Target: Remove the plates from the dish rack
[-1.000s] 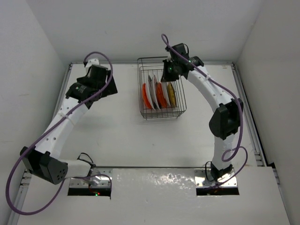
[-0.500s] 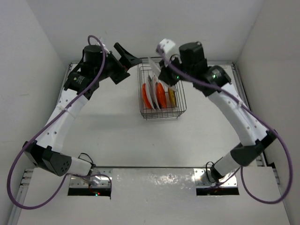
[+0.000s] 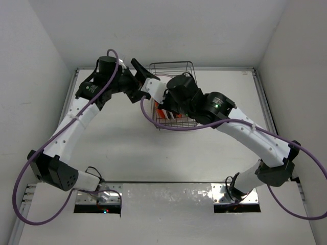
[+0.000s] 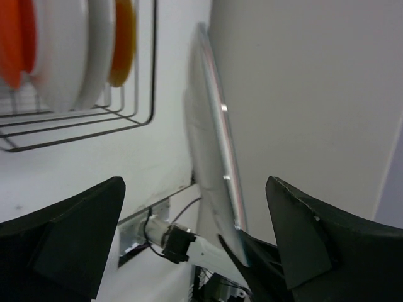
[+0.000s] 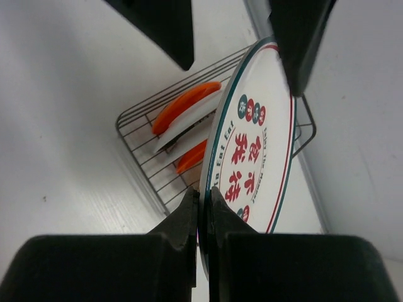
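Observation:
My right gripper [image 5: 203,192] is shut on the lower rim of a white plate [image 5: 255,145] with red characters and a teal-and-red rim ring, held on edge above the table. My left gripper [image 4: 195,182] is open, with one finger [image 5: 157,25] on each side of that plate's far rim and no visible contact. The plate shows edge-on in the left wrist view [image 4: 211,151]. The dark wire dish rack [image 3: 173,66] sits at the back centre. It holds orange plates [image 5: 182,104], white plates [image 4: 63,56] and a yellowish one [image 4: 123,44], all upright.
The two arms meet over the rack's left side, the left gripper [image 3: 144,71] against the right wrist. The right arm's body and its purple cable cover most of the rack from above. White walls close in the table at the back and both sides.
My right gripper lifted the ringed plate out of the rack and swung it left. My left arm swung right, and its open fingers now straddle the plate's rim.

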Robot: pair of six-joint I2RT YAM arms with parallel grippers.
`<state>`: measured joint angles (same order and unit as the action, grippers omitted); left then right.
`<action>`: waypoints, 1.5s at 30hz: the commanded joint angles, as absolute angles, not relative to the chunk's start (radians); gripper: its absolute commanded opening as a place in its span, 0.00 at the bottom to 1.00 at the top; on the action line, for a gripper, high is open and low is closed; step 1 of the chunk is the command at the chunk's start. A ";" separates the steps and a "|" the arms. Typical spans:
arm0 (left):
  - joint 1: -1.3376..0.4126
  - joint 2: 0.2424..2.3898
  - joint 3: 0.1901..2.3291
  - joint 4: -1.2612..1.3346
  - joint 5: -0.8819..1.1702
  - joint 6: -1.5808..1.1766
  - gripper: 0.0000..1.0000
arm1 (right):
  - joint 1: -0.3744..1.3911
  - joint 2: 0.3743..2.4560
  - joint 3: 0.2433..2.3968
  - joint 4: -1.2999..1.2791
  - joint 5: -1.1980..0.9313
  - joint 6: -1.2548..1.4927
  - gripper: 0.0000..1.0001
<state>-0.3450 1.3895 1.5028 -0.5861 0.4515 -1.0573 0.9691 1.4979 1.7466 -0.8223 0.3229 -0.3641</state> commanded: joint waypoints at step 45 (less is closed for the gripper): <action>0.064 1.410 0.732 -0.250 -0.098 -0.871 0.55 | 0.540 1.948 1.982 -0.831 0.075 0.535 0.58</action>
<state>0.0582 1.4528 0.7837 -0.2501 -0.0856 -0.8478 0.5453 1.9270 1.9400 -0.8421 0.0921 0.4862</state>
